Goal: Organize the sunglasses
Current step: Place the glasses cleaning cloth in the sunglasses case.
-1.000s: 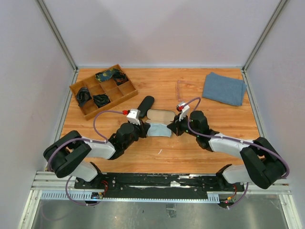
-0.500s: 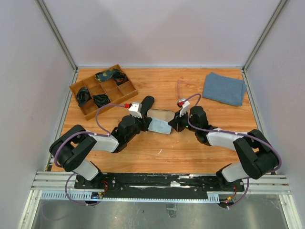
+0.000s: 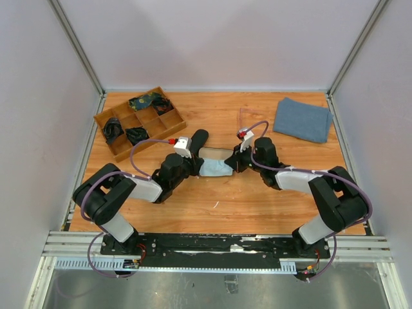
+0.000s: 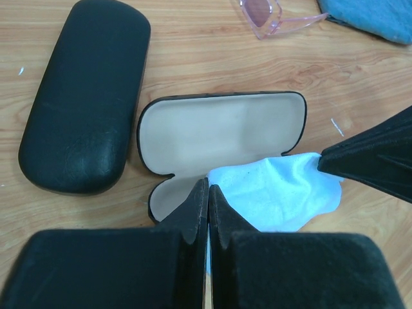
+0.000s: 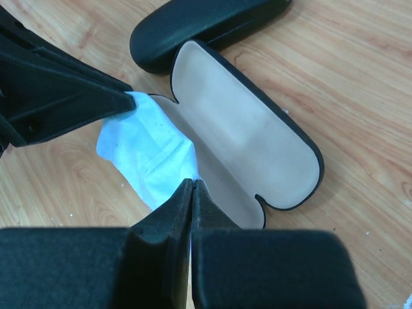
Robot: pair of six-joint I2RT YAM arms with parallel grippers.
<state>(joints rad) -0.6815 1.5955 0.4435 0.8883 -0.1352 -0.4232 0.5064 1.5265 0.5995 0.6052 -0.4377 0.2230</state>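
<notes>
Both arms have reached farther out over the table [image 3: 212,206] than a second ago, carrying the light blue cloth [image 4: 277,193] up against the open case [image 4: 219,129]. Nearest me, the left jaws [image 4: 207,193] are pressed together on the cloth's left edge. The right jaws [image 5: 192,190] are pinched shut on its right corner, so the cloth hangs stretched between them over the case's near half. Just far-left of that lies the closed case [image 4: 84,96].

What matters for the next move is the pink sunglasses [image 4: 264,13]. They lie on the table beyond the open case, far and slightly right of both jaws, touching neither case, and I judge the right arm the nearer one. From the top view their length seems to run near to far, though faintly. They look translucent pale pink, thin-framed with tinted lenses, one temple stretching right toward the folded blue towel [image 3: 302,119].

I cannot pick out the black pair for sure; dark items sit in the wooden tray [image 3: 105,136] at far left.
</notes>
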